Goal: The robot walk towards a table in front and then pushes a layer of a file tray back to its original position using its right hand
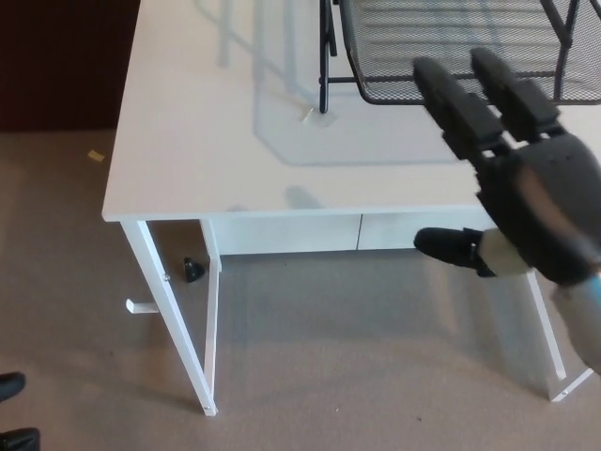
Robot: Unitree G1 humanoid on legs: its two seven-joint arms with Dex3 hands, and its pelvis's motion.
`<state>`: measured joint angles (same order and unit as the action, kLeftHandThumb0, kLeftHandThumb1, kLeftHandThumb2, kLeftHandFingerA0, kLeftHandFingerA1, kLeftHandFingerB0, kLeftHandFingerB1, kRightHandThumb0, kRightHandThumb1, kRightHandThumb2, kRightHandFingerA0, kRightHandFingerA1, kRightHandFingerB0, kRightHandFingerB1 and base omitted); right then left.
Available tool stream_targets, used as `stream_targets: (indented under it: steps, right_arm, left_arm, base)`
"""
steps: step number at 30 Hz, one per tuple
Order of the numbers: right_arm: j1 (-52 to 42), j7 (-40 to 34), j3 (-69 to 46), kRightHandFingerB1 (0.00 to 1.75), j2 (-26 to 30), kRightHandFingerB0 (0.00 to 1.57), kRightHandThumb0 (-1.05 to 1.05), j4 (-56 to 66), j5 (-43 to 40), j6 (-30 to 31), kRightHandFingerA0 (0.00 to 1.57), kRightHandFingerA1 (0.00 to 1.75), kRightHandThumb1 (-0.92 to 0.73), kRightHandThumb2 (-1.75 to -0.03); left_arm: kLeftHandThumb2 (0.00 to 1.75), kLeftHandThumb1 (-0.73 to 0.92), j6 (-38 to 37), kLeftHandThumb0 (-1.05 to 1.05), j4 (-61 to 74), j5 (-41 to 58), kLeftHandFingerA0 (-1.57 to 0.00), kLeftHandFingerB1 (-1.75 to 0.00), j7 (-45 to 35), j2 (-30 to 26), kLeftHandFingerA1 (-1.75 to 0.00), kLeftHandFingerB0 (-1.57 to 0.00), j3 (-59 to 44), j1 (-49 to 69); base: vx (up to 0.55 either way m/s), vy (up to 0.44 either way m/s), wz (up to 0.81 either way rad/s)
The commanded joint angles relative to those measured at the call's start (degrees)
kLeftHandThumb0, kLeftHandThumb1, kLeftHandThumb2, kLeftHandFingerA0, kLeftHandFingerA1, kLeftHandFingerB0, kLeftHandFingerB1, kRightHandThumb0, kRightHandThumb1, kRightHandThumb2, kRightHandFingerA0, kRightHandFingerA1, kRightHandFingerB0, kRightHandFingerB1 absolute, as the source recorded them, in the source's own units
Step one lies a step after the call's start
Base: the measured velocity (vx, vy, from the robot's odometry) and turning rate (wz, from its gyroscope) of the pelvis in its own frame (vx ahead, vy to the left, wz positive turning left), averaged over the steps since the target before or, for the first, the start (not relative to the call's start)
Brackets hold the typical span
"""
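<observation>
Right robot hand (526,202) fingers spread, empty, pointing toward black mesh file tray (451,47) on white table (216,141)

The file tray (470,47) is cut off by the top and right edges, so only part of its black mesh layer and frame shows. The right hand (512,178) hides part of the tray's front edge and part of the white table (207,141) edge; its wrist runs out at the right edge. Two dark fingertips of the left hand are clipped at the lower left. A small black object (192,271) under the table is too small to identify
</observation>
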<state>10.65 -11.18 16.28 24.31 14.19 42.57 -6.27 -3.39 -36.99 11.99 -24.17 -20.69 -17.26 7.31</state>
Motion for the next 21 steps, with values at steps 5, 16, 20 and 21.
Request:
stream_targets:
  steps: [5,16,20,21]
  right_arm:
    - [-51.09,-11.66,-11.53,0.19,-0.25,0.01,-0.63,1.84,-18.98,-26.22,0.0,0.19,-0.44,-0.8]
    - [-45.73,2.53,-13.1,0.1,-7.04,0.0,-0.65,-14.64,-33.43,-19.52,0.0,0.16,-0.47,-0.79]
    - [-41.56,11.09,-16.27,0.11,-10.49,0.0,-0.67,-22.64,-41.79,-13.01,0.0,0.15,-0.47,-0.78]
    - [-41.49,11.36,-16.48,0.11,-10.65,0.0,-0.67,-22.84,-41.79,-13.18,0.0,0.15,-0.47,-0.78]
  left_arm:
    - [0.54,0.55,0.14,-0.01,-2.76,-0.55,-0.6,-0.4,-0.22,-1.28,-0.49,-0.46,-0.2,1.7]
    - [0.55,0.52,0.93,0.01,-2.24,-0.59,-0.57,-0.4,0.85,-0.33,-0.49,-0.46,0.2,2.21]
    - [0.54,0.53,0.95,-0.03,-2.49,-1.21,-0.56,-0.38,0.88,-0.25,-0.47,-0.46,0.95,2.39]
    - [0.54,0.53,0.94,-0.03,-2.5,-1.18,-0.56,-0.38,0.89,-0.26,-0.47,-0.46,0.97,2.39]
  base:
    - [0.0,0.0,0.0]
    - [0.0,0.0,0.0]
    - [0.0,0.0,0.0]
    - [0.0,0.0,0.0]
